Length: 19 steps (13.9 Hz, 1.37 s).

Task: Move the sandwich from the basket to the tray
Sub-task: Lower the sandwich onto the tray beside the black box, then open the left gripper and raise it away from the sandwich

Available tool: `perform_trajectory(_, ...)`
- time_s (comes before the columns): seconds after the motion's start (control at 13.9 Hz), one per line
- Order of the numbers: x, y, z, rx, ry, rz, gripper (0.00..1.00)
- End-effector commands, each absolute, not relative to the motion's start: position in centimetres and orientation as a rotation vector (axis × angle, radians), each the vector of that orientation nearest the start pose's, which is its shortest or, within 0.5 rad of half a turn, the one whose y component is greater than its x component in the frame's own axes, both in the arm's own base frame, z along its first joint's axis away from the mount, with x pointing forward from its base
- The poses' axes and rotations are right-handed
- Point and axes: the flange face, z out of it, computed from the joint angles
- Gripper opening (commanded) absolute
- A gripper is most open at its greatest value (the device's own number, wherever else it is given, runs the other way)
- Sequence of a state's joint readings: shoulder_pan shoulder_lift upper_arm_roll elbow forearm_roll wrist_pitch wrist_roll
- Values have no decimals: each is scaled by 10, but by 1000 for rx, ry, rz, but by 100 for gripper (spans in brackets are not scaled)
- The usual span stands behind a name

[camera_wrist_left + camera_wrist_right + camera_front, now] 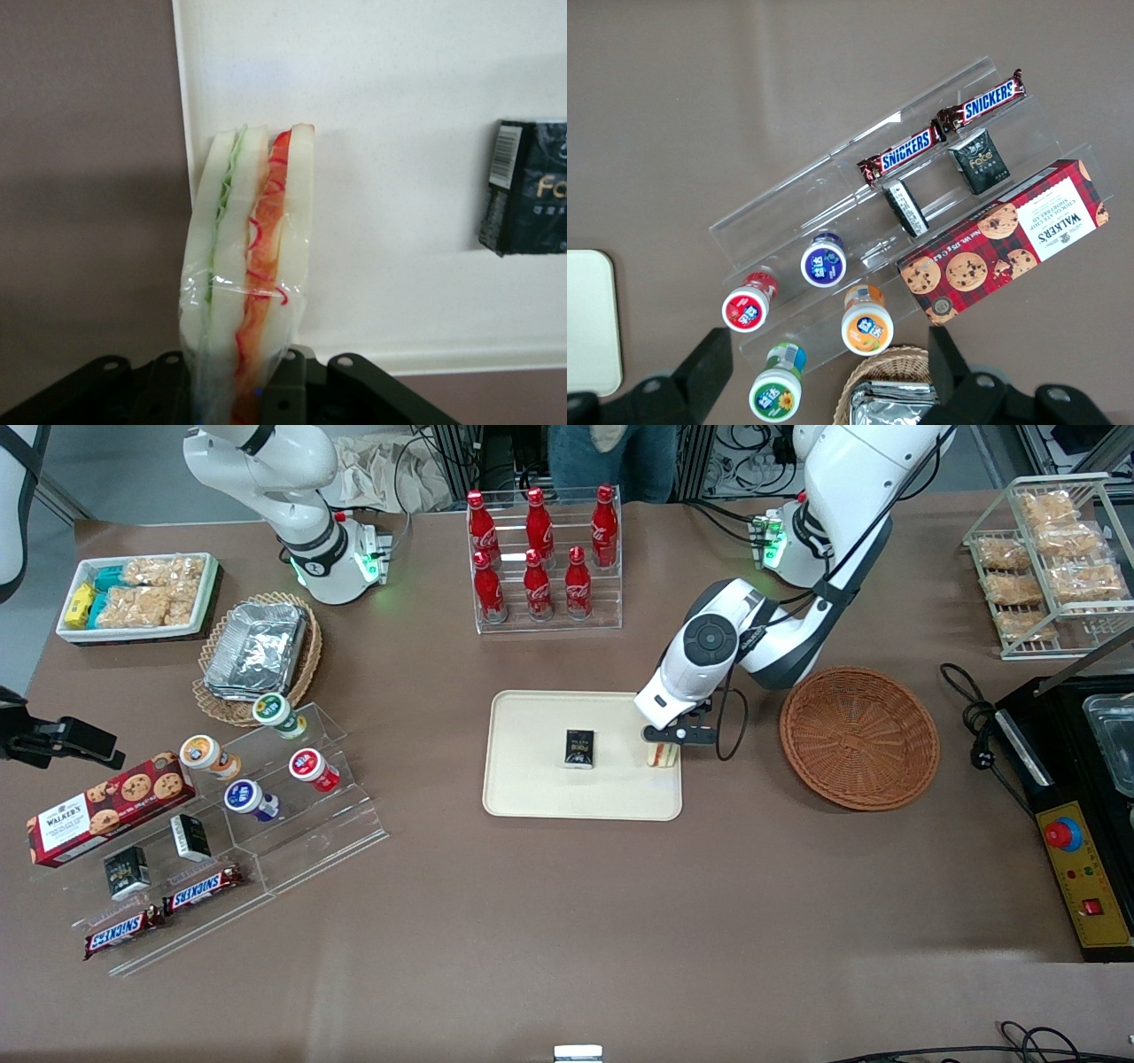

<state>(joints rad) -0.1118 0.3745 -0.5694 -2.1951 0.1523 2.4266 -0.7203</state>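
Note:
The sandwich [662,754] is a wrapped wedge of pale bread with green and orange-red layers, clear in the left wrist view [252,257]. My left gripper [666,749] is shut on it and holds it at the edge of the cream tray [532,793] nearest the reddish-brown woven basket [858,737]. In the left wrist view the gripper [237,382] clamps the sandwich's narrow end over the tray [399,133]. The basket holds nothing.
A small black packet [580,748] lies on the tray's middle, also in the left wrist view [527,188]. A rack of red cola bottles [542,558] stands farther from the camera. A black machine with a yellow control panel [1076,815] sits at the table's right edge.

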Motion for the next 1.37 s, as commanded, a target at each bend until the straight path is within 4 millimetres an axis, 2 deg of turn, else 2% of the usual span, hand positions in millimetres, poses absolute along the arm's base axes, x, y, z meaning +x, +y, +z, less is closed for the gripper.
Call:
perform_trajectory(0.0,431,-359,221,-3128,38,113,0)
perform_trajectory(0.07,431,-360,214,-3111,47,102,53)
perform_trajectory(0.14,433,-363,212,-3107,73,85,100)
perform_trajectory(0.36,443,-366,209,-3118,48,104,100)
perform_trajectory(0.51,443,-366,220,-3110,28,88,100)
perform_trajectory(0.65,424,-378,261,-3027,61,76,100)
perform_trajectory(0.72,418,-376,275,-2977,69,99,100)
perform_trajectory(0.87,422,-375,321,-2972,30,108,100)
perform_trajectory(0.94,430,-373,354,-2985,52,130,100)
perform_trajectory(1.01,448,-362,378,-2987,63,150,100)
perform_trajectory(1.08,468,-343,397,-2970,66,188,100)
perform_trajectory(1.15,481,-336,422,-2986,82,215,100)
perform_trajectory(1.23,497,-321,442,-3016,56,244,100)
perform_trajectory(1.3,514,-299,463,-3045,13,246,100)
